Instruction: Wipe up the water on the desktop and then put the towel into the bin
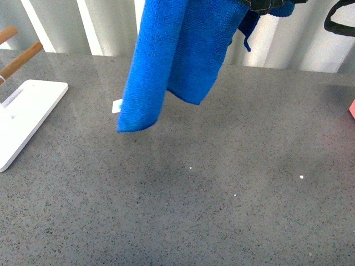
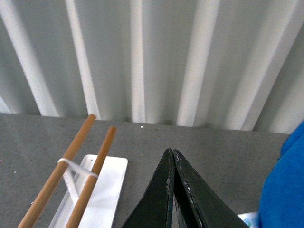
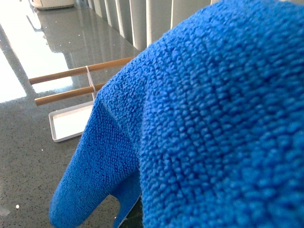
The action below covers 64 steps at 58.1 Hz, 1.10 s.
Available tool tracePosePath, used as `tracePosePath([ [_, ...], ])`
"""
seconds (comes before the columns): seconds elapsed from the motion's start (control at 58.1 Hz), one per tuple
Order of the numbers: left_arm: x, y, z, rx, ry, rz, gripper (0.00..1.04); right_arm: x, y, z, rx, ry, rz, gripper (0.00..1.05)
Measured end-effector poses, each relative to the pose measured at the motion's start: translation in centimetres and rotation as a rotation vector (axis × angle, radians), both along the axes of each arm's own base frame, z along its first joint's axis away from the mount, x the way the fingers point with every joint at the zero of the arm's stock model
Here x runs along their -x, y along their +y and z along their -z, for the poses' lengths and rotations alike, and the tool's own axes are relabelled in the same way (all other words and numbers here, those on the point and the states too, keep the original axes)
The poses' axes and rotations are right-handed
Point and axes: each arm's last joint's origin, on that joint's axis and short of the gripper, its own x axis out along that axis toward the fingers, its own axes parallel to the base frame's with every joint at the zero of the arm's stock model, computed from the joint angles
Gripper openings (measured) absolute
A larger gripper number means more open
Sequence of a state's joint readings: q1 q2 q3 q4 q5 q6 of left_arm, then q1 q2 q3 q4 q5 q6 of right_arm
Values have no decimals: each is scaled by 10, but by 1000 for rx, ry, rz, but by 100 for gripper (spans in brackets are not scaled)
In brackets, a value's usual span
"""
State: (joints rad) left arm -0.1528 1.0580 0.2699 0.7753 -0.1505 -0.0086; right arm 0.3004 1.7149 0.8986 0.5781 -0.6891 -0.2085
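Observation:
The blue fluffy towel [image 1: 172,55] hangs in folds above the grey speckled desktop [image 1: 222,210], and its lower corner ends just over the surface by a small white tag [image 1: 117,105]. My right gripper [image 1: 265,5] shows only as a dark bit at the top edge of the front view, shut on the towel's upper end. In the right wrist view the towel [image 3: 213,118] covers the middle and right and hides the fingers. My left gripper [image 2: 172,154] is shut on nothing, held up above the desktop [image 2: 228,147], with the towel [image 2: 285,190] beside it. Three tiny bright specks [image 1: 191,168] dot the desktop; whether they are water I cannot tell. The bin is out of view.
A white flat board [image 1: 28,111] with two wooden rods [image 1: 19,61] lies at the left; it also appears in the left wrist view as the board [image 2: 107,185] and in the right wrist view as the board [image 3: 71,123]. Pale vertical slats [image 2: 142,57] back the desktop. A pink edge [image 1: 352,109] shows at far right.

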Motion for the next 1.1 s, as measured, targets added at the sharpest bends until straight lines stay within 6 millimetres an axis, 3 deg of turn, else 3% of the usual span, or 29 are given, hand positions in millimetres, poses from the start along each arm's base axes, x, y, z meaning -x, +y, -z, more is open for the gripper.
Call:
tracePosePath([
  [0.602,54,26,25,1,-5,-3,3,4,-3,2,11,12,16,3],
  [1.101,71,26,28,1,-33,-1,3,8,-6,12,43,39,47,3],
])
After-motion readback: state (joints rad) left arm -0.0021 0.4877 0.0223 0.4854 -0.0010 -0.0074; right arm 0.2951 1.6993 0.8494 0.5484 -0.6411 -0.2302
